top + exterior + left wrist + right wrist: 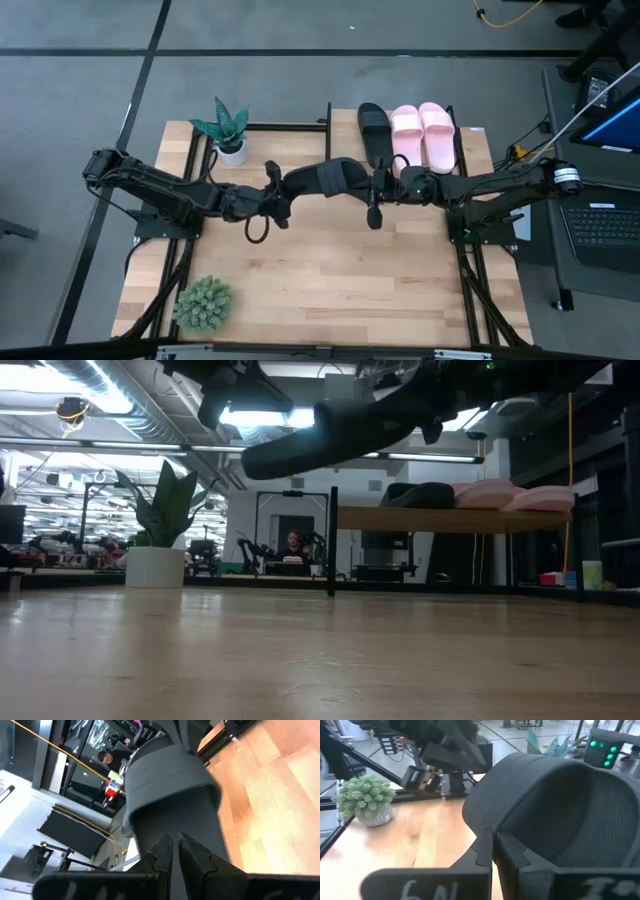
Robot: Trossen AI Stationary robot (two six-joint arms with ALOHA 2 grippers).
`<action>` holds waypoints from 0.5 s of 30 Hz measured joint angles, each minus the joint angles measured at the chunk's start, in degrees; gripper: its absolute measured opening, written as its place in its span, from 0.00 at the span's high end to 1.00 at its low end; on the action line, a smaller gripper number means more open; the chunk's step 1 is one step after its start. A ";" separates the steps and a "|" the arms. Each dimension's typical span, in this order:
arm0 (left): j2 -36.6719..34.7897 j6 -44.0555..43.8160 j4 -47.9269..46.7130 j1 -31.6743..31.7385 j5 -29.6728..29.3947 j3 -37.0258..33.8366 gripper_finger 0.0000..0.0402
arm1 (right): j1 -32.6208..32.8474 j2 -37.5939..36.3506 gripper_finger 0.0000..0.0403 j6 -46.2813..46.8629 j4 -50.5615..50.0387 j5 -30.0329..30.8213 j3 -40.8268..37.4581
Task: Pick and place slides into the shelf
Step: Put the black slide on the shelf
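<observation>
A black slide [330,178] hangs high over the middle of the table between my two arms. My left gripper [175,847] is shut on its left end and my right gripper [492,842] on its right end. In the low view this slide [330,435] slants, with its left end lower. The shelf [450,518] stands at the far right. On its board lie another black slide [373,135] and two pink slides [408,135] [438,135], side by side on their soles. My left gripper pinches the sole's near end [172,832] between its two fingers, coming about level from the table's left, along the slide. The strap [165,775] lies beyond the fingers. The slide is lifted clear of the table. My right gripper pinches the slide's edge [487,827] beside the arched strap [545,780] between its two fingers, coming about level from the table's right. Whether that edge belongs to the strap or the sole, I cannot tell. The slide is clear of the table.
A potted leafy plant [228,130] stands at the far left and a round green plant [205,303] at the near left. The shelf's black post [332,540] rises left of its board. A laptop [605,225] sits beyond the right edge. A person [292,545] shows far behind.
</observation>
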 joint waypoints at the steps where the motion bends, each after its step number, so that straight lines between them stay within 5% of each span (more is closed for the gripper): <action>1: 0.00 0.04 0.00 0.00 -0.12 0.00 0.94 | 0.00 0.00 0.98 0.06 0.02 -0.23 0.00; 6: 0.02 2.91 0.00 0.00 -0.20 0.00 0.90 | 0.02 0.02 0.98 1.61 -3.42 -1.64 2.15; 15: 0.02 5.46 0.35 1.95 2.28 0.00 0.68 | 0.02 0.02 0.98 2.66 -7.52 -3.06 5.38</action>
